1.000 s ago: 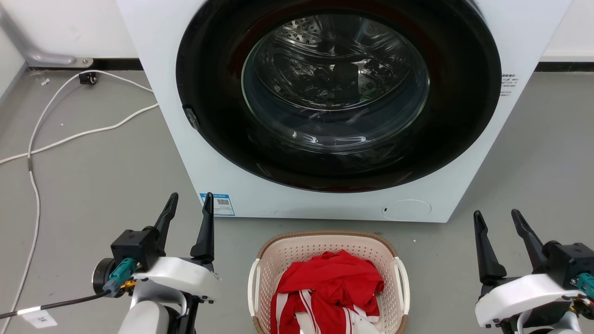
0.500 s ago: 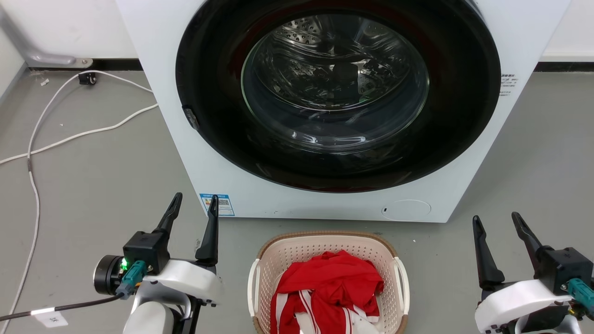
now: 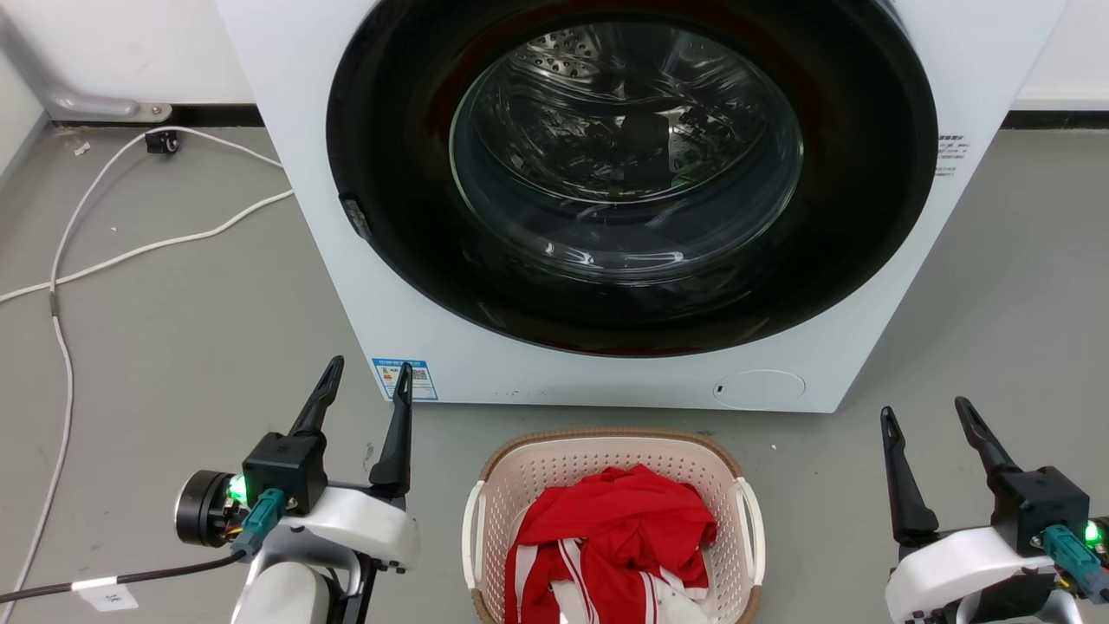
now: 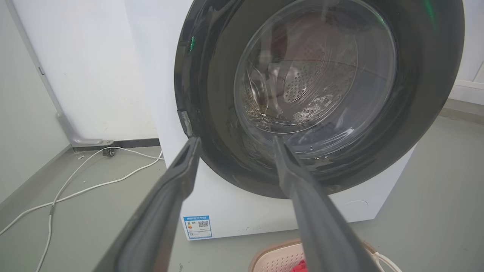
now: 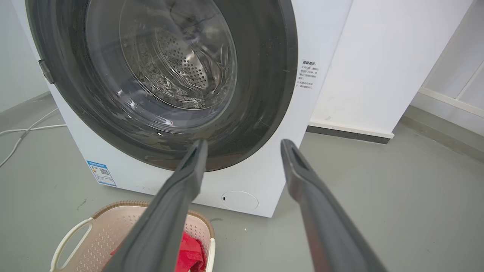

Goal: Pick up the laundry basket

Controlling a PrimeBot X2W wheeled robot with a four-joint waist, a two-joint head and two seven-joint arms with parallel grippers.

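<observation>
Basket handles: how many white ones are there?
2. The left handle sits on the laundry basket's left wall, the right handle on its right wall. Its near end is cropped, so more may hide.

The left end effector (image 4: 236, 139), fingers spread apart, frames the washer (image 4: 227, 211) door, with the laundry basket (image 4: 280, 260) rim at the bottom edge and a white cable (image 4: 94, 185) on the floor (image 4: 98, 238).

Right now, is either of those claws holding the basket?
No: the left gripper and right gripper stand open on either side of the laundry basket, apart from it.
</observation>
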